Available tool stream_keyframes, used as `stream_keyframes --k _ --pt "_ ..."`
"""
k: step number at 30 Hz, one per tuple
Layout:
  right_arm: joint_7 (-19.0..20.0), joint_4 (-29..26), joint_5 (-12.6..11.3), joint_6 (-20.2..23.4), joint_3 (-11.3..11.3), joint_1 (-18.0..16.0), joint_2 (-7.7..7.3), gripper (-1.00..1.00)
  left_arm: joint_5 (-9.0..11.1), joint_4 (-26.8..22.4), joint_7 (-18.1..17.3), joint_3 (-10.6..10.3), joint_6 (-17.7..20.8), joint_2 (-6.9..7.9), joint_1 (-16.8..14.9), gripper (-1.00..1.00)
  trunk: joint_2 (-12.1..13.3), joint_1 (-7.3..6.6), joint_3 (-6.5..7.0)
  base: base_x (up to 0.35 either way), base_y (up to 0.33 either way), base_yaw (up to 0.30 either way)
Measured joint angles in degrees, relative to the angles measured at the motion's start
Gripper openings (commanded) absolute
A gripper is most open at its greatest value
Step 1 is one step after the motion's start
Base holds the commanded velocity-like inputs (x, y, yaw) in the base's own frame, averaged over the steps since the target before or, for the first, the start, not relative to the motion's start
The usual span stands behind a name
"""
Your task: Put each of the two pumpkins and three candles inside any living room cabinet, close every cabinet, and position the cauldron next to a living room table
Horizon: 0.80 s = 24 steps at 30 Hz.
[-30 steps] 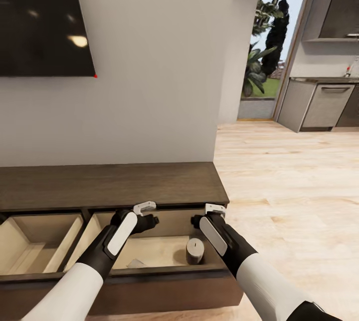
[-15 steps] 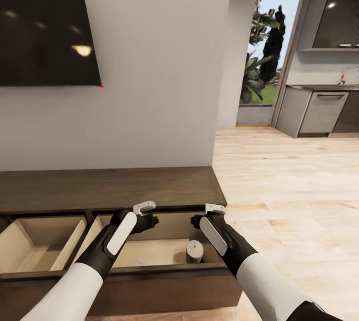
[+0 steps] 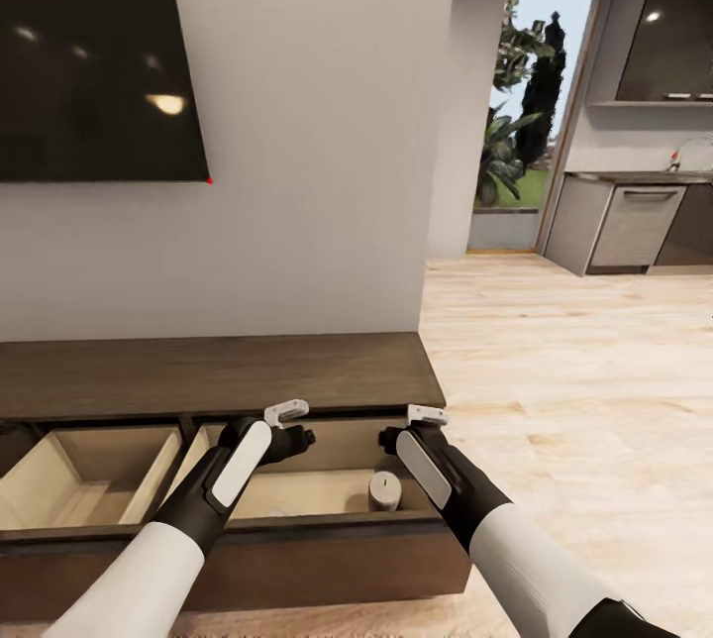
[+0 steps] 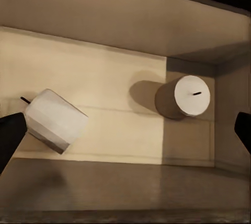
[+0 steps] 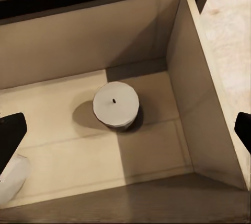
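The cabinet (image 3: 218, 375) is a long low dark-brown unit against the wall, with two drawers pulled open. In the right-hand drawer (image 3: 327, 539) one candle (image 3: 384, 490) stands upright near the right wall. The left wrist view shows it as the upright candle (image 4: 184, 96), with a second candle (image 4: 55, 120) lying on its side. In the right wrist view the upright candle (image 5: 116, 105) is mid-floor and the fallen candle (image 5: 11, 179) is at the frame's edge. My left gripper (image 3: 295, 425) and right gripper (image 3: 406, 427) hover open above this drawer, holding nothing.
The left open drawer (image 3: 89, 475) shows a pale bare interior. A black TV (image 3: 94, 73) hangs on the wall above. Light wooden floor (image 3: 574, 390) stretches right toward a kitchen counter (image 3: 634, 222) and a glazed doorway (image 3: 525, 113).
The whole picture has shifted, so the camera moved: the TV sits lower and less of the drawer floor shows. Both arms hold the same pose, and both candles lie as before.
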Motion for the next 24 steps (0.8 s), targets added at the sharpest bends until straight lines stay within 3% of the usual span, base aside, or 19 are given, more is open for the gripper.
stream_keyframes --k 17,24 --pt "3.1 0.0 0.1 0.0 0.0 0.0 -0.09 1.0 0.1 0.0 0.0 0.0 0.0 -0.07 0.0 1.0 6.8 -3.75 3.05 -0.03 0.001 0.0" --pt "3.1 -0.1 0.1 0.0 0.0 0.0 -0.07 1.0 0.1 0.0 0.0 0.0 0.0 -0.09 0.0 1.0 9.6 -5.26 4.31 -0.246 0.073 0.0"
